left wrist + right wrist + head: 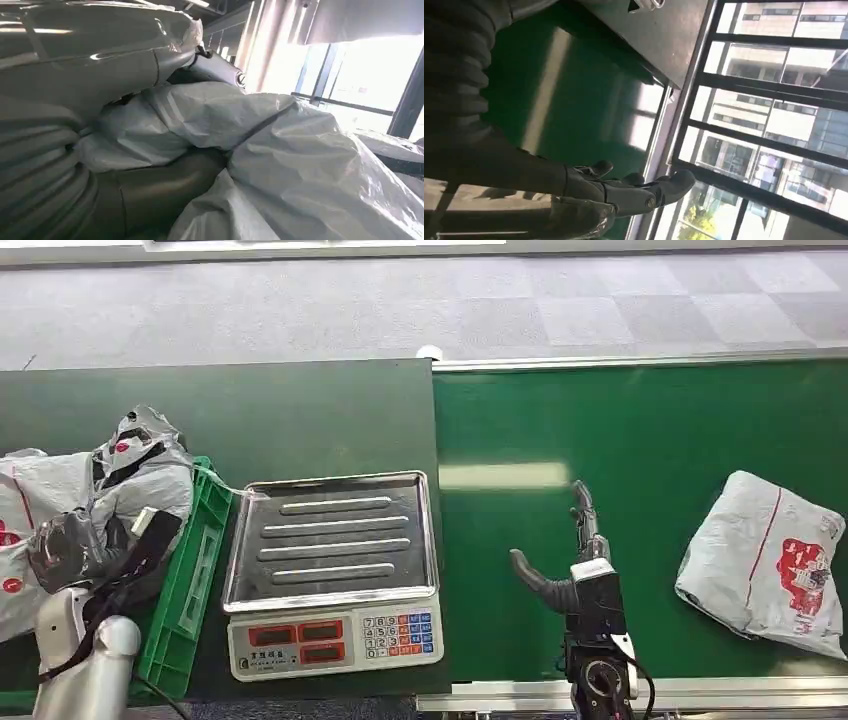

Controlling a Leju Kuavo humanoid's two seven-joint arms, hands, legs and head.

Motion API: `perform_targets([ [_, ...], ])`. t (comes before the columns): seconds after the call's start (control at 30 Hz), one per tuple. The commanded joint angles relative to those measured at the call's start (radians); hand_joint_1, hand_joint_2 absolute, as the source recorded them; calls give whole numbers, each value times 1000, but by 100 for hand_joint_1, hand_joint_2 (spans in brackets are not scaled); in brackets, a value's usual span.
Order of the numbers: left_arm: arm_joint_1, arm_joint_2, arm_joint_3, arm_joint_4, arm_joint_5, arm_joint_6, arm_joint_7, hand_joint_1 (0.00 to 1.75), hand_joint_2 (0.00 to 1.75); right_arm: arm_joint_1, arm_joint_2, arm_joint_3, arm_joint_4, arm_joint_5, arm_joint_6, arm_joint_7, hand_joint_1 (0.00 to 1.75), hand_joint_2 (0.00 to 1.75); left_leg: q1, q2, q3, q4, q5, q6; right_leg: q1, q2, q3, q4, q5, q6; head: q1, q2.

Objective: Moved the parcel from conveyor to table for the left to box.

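Two hands are mine here, and they are doing different work. My right hand (pixel 570 560) hangs over the green conveyor belt (pixel 640 440), just to the right of the scale (pixel 332 570), with its fingers stretched forward and its thumb stuck out to the side, holding nothing. In the right wrist view the same hand (pixel 624 192) shows its fingers apart above the belt (pixel 574 100). The parcel (pixel 765 560), a grey plastic bag with red print, lies flat on the belt, well to the right of the scale and apart from my right hand.

My left hand (pixel 75 550) is on the far side of the scale, left of it, over the green crate (pixel 190 590). It grips a crumpled grey bag (pixel 140 475) among other grey bags piled there. In the left wrist view that bag (pixel 240 125) is bunched against my thumb (pixel 150 190) and palm.

The scale sits on the dark table (pixel 250 410), touching the crate's side.
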Motion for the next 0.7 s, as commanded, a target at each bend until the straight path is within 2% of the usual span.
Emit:
perform_targets([
  [0.03,36,-30,31,35,-24,87,-5,0,175,-26,-2,-1,29,1,15,8,0,175,-1,2,3,-2,0,1,0,2,2,-2,1,0,0,0],
  [0.17,39,-54,29,-25,14,266,-115,0,175,-24,-3,7,29,-8,19,11,0,175,-1,1,2,-2,0,1,-1,1,1,-1,1,0,0,0],
  [0.2,38,-80,66,-60,13,266,-162,0,175,-24,-4,11,32,-10,17,11,0,175,0,1,2,-2,0,1,0,1,2,-3,1,0,0,0],
  [0.27,14,-162,177,-129,99,266,-363,0,175,-25,-12,23,48,-22,4,1,0,175,0,0,1,-1,0,1,0,1,1,-1,0,1,0,0],
  [0.37,11,-167,181,-126,134,266,-389,0,175,-26,-13,25,51,-24,2,-1,0,175,0,0,1,-1,0,1,0,0,1,-1,0,1,0,0],
  [0.4,16,-173,168,-140,309,266,-490,0,175,-30,-16,30,62,-30,-2,-7,0,175,0,-1,1,-1,0,1,0,0,1,-2,1,1,0,0],
  [0.43,17,-184,177,-151,328,266,-539,0,0,-33,-17,33,69,-34,-5,-12,0,175,-1,0,1,-1,0,1,-1,0,1,-1,0,1,0,0],
  [0.53,1,-234,219,-198,430,266,-699,0,0,-44,-19,44,90,-47,-12,-22,0,175,-1,-1,0,-1,0,0,-1,0,1,-1,0,0,0,0],
  [0.7,5,-247,204,-268,415,266,-706,0,0,-53,-20,49,100,-54,-22,-27,0,175,0,-2,0,0,0,1,0,-1,1,-2,1,1,0,0],
])
